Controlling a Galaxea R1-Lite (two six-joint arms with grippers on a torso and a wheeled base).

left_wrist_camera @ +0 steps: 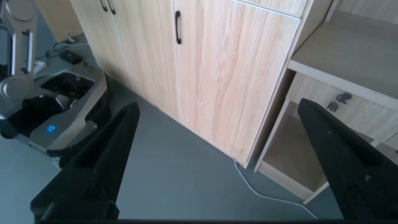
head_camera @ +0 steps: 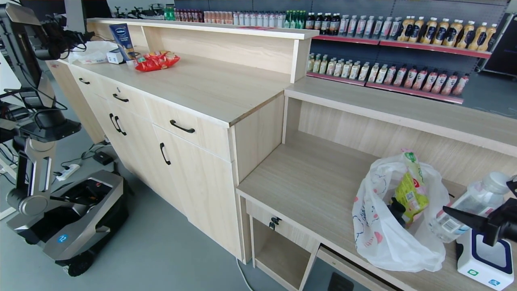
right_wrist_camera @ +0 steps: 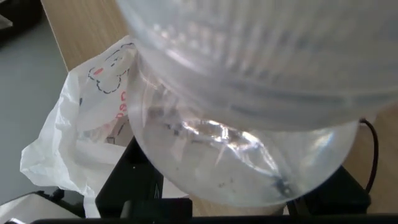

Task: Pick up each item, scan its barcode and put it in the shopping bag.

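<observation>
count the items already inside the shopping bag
2 show: a yellow-green snack packet sticking out of the shopping bag and a dark item just beside it, lower down. More may be hidden underneath. The clear bottle is outside it.

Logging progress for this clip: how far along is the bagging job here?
Done: a green-yellow packet and a dark item already sit in the shopping bag. In hand: the right gripper holds a clear bottle next to the scanner. Left: getting that bottle into the bag; no other loose item shows on this counter.
</observation>
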